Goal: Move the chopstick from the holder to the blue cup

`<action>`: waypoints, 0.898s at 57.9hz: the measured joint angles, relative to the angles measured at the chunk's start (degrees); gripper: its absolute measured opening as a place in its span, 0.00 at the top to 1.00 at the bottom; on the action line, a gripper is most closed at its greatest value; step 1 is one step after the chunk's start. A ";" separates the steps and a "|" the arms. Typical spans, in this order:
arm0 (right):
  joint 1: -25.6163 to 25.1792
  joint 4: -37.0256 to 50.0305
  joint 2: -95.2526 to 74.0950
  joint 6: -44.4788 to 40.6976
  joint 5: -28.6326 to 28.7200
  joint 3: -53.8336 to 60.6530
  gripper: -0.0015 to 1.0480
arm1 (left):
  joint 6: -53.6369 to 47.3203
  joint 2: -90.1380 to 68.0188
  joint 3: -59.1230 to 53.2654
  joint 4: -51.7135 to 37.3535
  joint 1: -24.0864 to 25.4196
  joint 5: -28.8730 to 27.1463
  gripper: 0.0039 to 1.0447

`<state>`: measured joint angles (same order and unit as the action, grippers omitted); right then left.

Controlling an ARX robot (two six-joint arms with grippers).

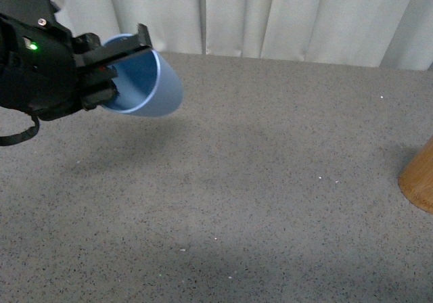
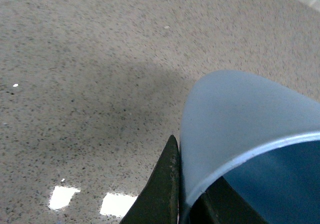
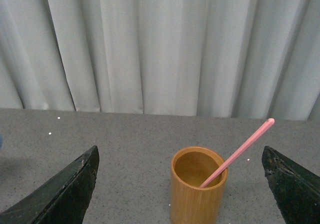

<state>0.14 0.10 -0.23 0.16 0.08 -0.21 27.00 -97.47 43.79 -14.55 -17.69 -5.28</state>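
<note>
Left claw is clamped on the blue cup, far left of the front view. The grip is on the rim: in the left wrist view one finger sits outside the cup wall and the other is inside the mouth. The cup is tipped on its side with the mouth facing back toward the robot and the base pointing away. It hangs clear of the counter, with its shadow on the surface below. The cup interior looks empty as far as visible.

Mid counter is bare grey speckle, with a white curtain along the far edge.

Far right of the front view shows only a cropped edge of the wooden holder, well apart from the cup. The right wrist view shows more of it: the holder stands upright on the counter. The pink chopstick is inside it, leaning on the rim, with its upper end well above the top.

Right claw is spread wide, gripping nothing and clear of both holder and chopstick, with the holder framed between its two fingers.
</note>
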 joint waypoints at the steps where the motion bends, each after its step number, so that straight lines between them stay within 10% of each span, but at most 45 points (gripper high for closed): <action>1: 0.00 0.00 0.00 0.00 0.00 0.00 0.09 | -0.55 -0.42 0.35 0.33 -0.42 0.22 0.97; 52: 0.00 0.00 0.00 0.00 0.00 0.00 0.09 | -9.01 -6.23 3.32 7.04 -9.33 1.05 0.97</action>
<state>0.14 0.10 -0.23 0.16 0.08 -0.21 18.00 -103.70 47.11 -7.51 -27.03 -4.23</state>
